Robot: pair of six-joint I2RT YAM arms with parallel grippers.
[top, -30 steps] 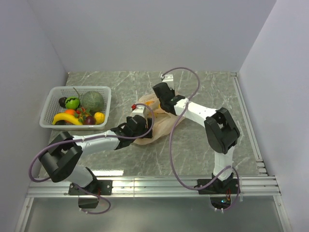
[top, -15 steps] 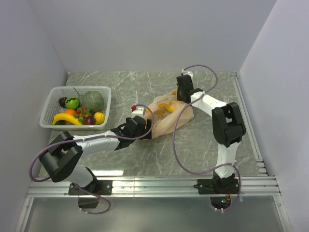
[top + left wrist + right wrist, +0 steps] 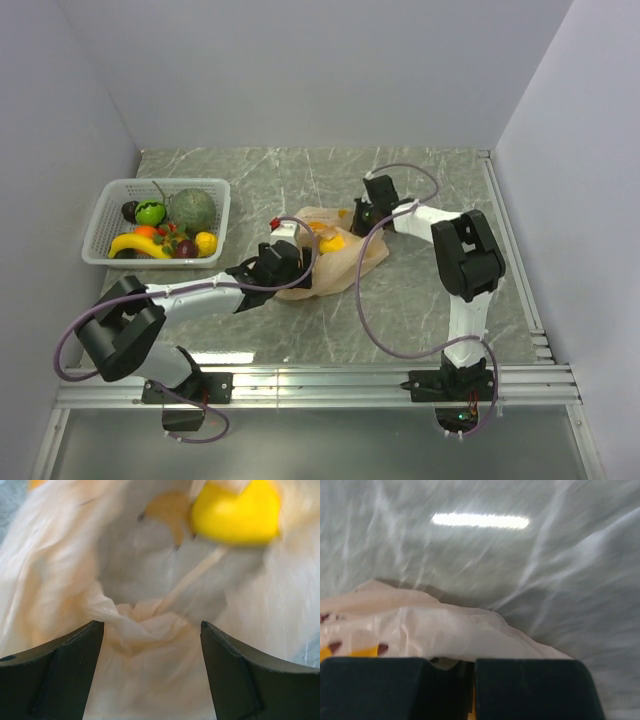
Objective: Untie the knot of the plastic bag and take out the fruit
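Jaws of the left gripper (image 3: 151, 630) are spread wide, film of the plastic bag (image 3: 50, 580) between them; those of the right gripper (image 3: 472, 667) are clenched at its far edge. The bag is laid on the table (image 3: 420, 180), yellow fruit (image 3: 235, 510) seen inside.

White basket (image 3: 98, 222) on marbled table (image 3: 420, 310), grey-green melon (image 3: 191, 211) and green fruit (image 3: 150, 213) inside

The bag (image 3: 318, 262) lay slumped to the right of the basket (image 3: 105, 205), well apart from it. It was thin, translucent, pale-orange film, creased all over. A plump yellow fruit (image 3: 235, 510) and an orange piece (image 3: 167, 510) showed through it, close together. The knot (image 3: 142, 625) was a small bunch of gathered film; whether it was tied was unclear. In the basket's near part lay a banana (image 3: 135, 246), an orange (image 3: 146, 232), a small yellow fruit (image 3: 205, 241) and a dark purple one (image 3: 185, 249).
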